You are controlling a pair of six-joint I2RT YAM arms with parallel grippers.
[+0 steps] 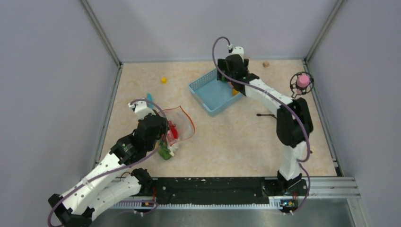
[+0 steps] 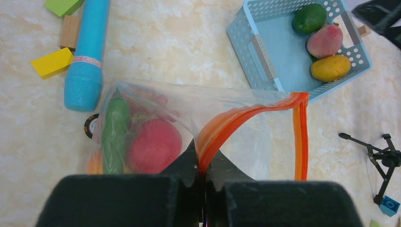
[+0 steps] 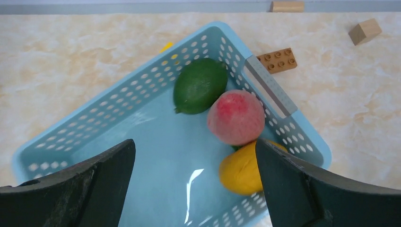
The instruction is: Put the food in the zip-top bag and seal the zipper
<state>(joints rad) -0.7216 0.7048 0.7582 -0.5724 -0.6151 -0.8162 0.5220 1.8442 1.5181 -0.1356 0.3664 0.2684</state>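
My left gripper point(image 2: 202, 165) is shut on the orange-red zipper point(image 2: 246, 116) of the clear zip-top bag point(image 2: 227, 101), holding its mouth up. Inside the bag lie a red tomato point(image 2: 154, 145) and a long green chili point(image 2: 115, 135). My right gripper point(image 3: 194, 151) hangs open over the light-blue basket point(image 3: 118, 109), holding nothing. In the basket sit a green lime point(image 3: 199, 85), a pink peach point(image 3: 235, 117) and a yellow mango point(image 3: 243, 170), the mango close to the right finger. From above, the bag point(image 1: 185, 120) lies left and the basket point(image 1: 205, 92) at the back.
A light-blue stick point(image 2: 90, 52) and yellow point(image 2: 52, 62), green point(image 2: 64, 5) and tan point(image 2: 70, 30) blocks lie behind the bag. A small black tripod point(image 2: 383, 158) stands right of it. A brown brick point(image 3: 279, 60) and a wooden cube point(image 3: 364, 31) lie beyond the basket.
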